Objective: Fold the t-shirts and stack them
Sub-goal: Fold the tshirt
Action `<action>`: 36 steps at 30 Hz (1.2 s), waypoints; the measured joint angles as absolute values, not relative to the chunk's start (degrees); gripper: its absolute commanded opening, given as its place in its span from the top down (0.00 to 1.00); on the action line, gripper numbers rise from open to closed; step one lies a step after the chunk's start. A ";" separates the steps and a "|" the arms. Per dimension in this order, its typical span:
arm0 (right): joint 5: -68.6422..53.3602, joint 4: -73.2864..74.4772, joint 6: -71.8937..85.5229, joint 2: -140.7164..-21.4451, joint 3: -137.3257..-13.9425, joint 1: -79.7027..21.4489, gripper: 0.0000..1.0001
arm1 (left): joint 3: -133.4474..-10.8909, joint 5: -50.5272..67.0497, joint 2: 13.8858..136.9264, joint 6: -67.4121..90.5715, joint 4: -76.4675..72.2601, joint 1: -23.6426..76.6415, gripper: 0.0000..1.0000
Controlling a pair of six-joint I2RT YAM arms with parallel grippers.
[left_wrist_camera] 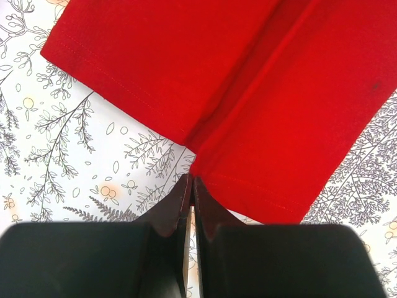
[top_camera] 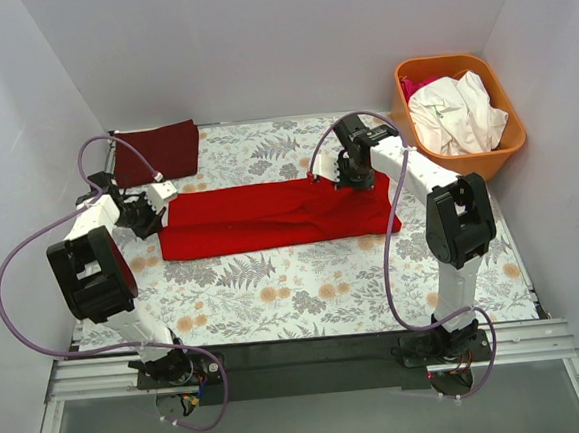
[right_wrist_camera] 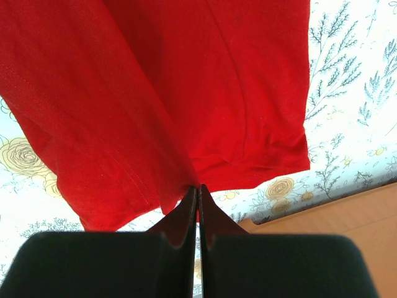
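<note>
Mid-fold: right gripper clamped tight on the shirt. Left gripper closed at left hem, hold unclear. Next, probably: open both grippers.

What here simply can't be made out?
- Beneath the white clothes, the orange basket's contents: top view, the pile covers them.
- Whether the left pincer really nips the red shirt's hem: left wrist view, the pincer itself hides the contact.
- The red shirt's other end: right wrist view, cut off by the top edge.
</note>
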State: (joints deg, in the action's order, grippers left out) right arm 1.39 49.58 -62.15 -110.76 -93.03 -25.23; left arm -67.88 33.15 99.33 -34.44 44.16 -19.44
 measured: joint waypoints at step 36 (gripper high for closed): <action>1.78 49.52 -62.85 -112.29 -93.23 -23.59 0.99 | -70.04 31.29 105.06 -32.95 41.69 -17.74 1.00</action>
